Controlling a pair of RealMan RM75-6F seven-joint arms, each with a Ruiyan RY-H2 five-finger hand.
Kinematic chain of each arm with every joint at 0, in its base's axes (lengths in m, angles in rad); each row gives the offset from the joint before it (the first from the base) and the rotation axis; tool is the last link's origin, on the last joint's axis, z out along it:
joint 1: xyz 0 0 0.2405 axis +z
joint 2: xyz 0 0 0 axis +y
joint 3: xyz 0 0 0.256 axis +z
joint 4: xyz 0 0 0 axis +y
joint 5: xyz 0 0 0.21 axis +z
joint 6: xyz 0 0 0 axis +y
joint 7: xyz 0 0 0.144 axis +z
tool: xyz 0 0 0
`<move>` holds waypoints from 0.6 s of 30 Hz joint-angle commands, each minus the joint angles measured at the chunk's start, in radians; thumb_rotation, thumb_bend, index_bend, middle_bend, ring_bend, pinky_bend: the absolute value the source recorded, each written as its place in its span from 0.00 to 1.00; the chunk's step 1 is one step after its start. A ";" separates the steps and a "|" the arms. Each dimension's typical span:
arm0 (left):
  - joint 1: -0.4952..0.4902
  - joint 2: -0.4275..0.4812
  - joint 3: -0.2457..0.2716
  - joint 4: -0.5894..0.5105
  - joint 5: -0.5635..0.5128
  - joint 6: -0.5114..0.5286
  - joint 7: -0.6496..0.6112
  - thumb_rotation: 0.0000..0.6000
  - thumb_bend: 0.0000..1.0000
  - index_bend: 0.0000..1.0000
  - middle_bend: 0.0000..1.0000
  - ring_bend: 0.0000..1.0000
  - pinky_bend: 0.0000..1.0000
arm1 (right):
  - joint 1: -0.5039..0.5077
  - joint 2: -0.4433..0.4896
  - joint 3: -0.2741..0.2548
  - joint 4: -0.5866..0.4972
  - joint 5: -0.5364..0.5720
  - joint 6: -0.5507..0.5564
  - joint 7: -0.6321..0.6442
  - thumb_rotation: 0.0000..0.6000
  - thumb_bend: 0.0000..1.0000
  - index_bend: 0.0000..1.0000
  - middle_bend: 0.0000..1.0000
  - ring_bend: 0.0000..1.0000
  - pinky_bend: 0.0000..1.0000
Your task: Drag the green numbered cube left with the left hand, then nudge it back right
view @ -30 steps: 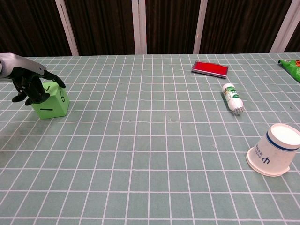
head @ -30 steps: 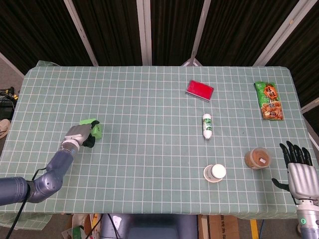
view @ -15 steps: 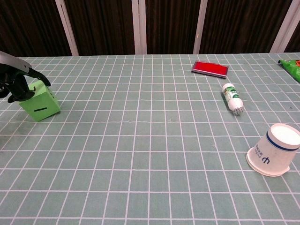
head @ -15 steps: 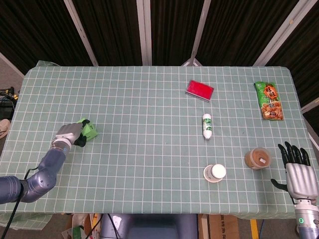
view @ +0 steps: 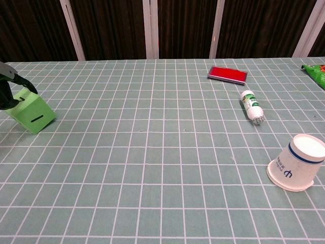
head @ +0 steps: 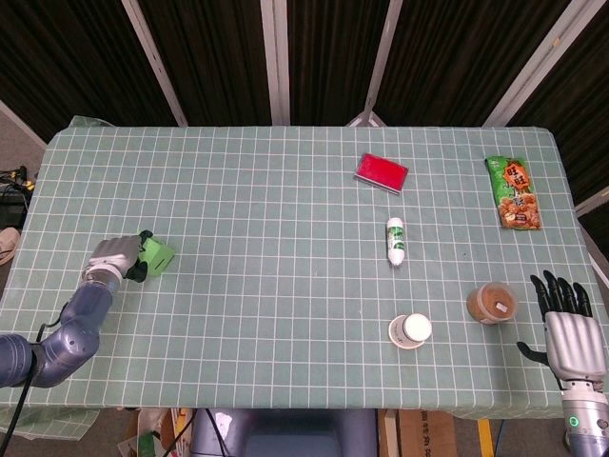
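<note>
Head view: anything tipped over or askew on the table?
Yes. The small white bottle lies on its side mid-table, and the paper cup sits upside down. The green cube is held tilted in the left hand.

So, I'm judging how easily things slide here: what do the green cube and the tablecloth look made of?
The green cube looks like matte foam or light plastic: flat colour, no glare, soft edges. The tablecloth looks like woven fabric printed with a white grid, dull, slightly rumpled at the far-left corner. Neither is certain.
</note>
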 commanded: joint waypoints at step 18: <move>-0.001 0.045 0.093 0.001 -0.034 -0.018 0.087 1.00 0.77 0.10 0.74 0.64 0.74 | 0.002 -0.010 -0.003 0.000 0.002 0.002 -0.022 1.00 0.08 0.08 0.02 0.03 0.00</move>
